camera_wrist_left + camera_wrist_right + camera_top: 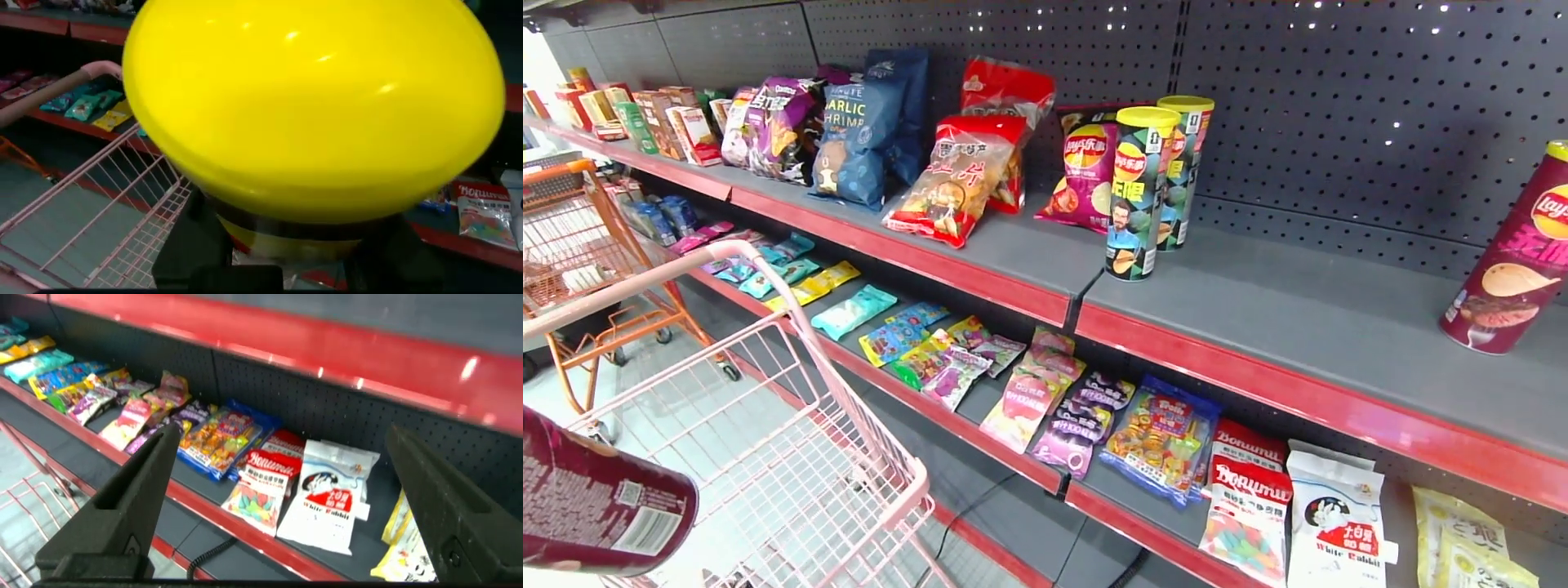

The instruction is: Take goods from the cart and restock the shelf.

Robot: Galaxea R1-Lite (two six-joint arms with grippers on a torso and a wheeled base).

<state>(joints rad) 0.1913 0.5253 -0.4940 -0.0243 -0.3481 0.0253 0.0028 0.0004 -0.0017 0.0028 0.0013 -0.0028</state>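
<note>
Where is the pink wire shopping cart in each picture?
Head view: pink wire shopping cart, lower left, before the shelves.
Left wrist view: behind the yellow-lidded dark red can.
Right wrist view: its wires before the lower shelf.
Shared landmark: red-and-white candy bag, lower shelf.

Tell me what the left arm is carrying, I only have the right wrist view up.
Observer: The left tool is closed on a maroon chip can with a yellow lid, close to the pink cart.
Operator: Any matching can already up there?
Observer: Yes, a second maroon can stands on the upper shelf, at the robot's far right.
Operator: Is there room next to it?
Observer: A bare stretch of shelf lies between it and two dark cans with yellow lids further left.
</note>
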